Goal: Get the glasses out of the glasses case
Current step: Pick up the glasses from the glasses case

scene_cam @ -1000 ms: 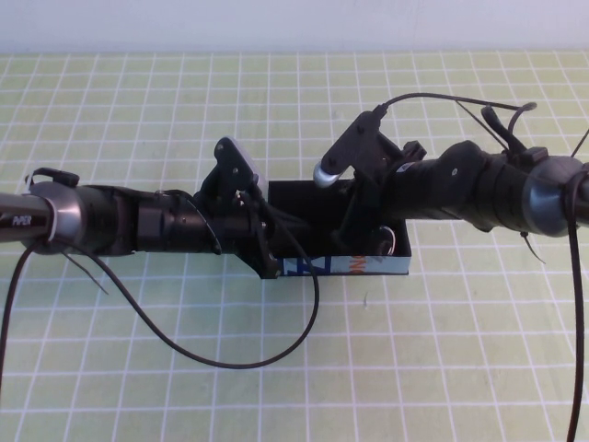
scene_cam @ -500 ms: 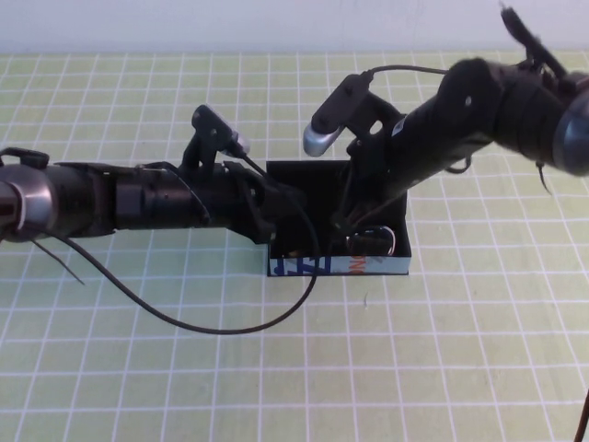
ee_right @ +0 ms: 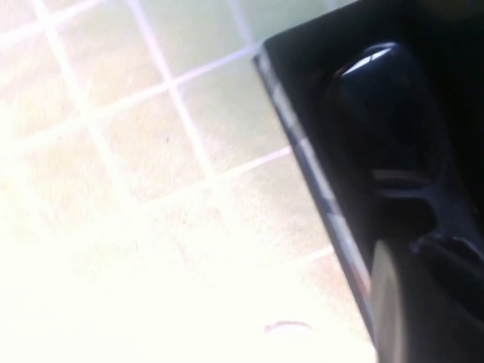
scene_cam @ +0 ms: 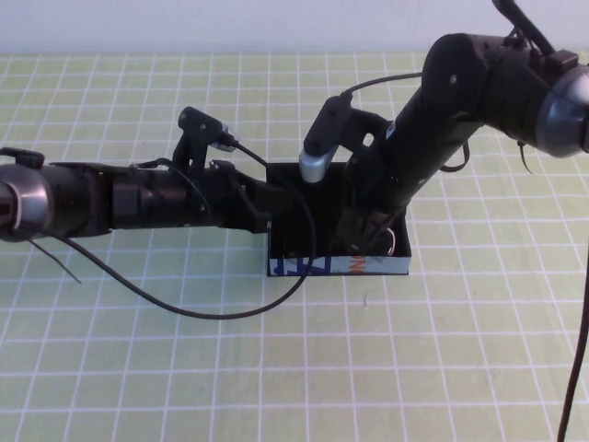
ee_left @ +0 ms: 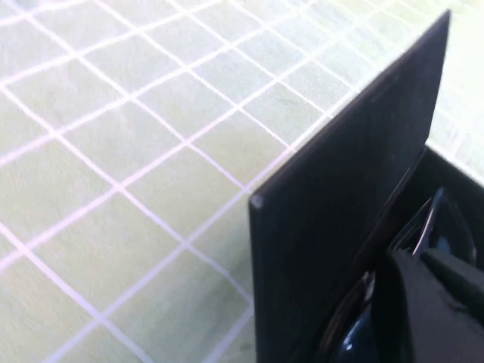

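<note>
The green gridded surface (scene_cam: 184, 368) is seen carrying the glasses case (scene_cam: 337, 265) just right of centre in the high view, its lid open and its white printed front facing 6 o'clock. The left arm is stretched almost level from 9 o'clock, with the left gripper (scene_cam: 276, 198) set at the case's 9 o'clock end; whether its fingers are open or closed cannot be told. The right arm is bent down steeply from 1 o'clock, and the right gripper (scene_cam: 363, 226) is sunk into the case's 3 o'clock half, its finger state likewise not to be told. The glasses (scene_cam: 379, 241) are lying inside the case, barely made out from above. In the left wrist view the raised lid (ee_left: 348, 204) is shown edge-on with a lens rim (ee_left: 435, 227) behind it. In the right wrist view a dark lens (ee_right: 382, 98) is seen inside the case wall (ee_right: 302, 151).
</note>
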You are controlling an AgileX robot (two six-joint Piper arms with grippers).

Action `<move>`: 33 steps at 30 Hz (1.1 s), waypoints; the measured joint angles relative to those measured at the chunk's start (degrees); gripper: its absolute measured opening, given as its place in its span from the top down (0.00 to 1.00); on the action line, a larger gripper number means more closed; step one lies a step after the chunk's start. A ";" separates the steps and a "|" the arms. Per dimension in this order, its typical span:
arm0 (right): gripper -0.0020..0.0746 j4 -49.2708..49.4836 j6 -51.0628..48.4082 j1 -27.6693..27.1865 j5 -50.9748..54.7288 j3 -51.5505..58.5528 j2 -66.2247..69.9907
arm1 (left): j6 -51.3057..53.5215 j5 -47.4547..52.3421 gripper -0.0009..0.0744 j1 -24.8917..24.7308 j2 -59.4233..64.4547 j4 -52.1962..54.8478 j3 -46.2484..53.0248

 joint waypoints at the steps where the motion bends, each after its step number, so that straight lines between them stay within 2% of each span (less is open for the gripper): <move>1: 0.94 0.00 -1.49 0.00 0.55 -0.22 0.49 | -1.35 0.00 0.99 0.00 0.00 0.00 0.00; 7: 0.73 -1.00 -7.65 0.00 1.91 -2.47 2.54 | -10.40 0.00 0.99 0.00 0.00 4.47 0.00; 10: 0.69 -1.69 -10.97 0.00 1.93 -3.39 3.37 | -12.28 0.00 0.99 0.00 0.00 5.44 0.00; 20: 0.68 -4.27 -17.26 0.00 0.84 -4.77 6.72 | -13.77 0.00 0.99 0.00 0.00 5.81 0.00; 33: 0.68 -4.58 -18.05 0.00 -1.41 -7.18 9.48 | -14.59 0.00 0.99 0.00 0.00 6.07 0.00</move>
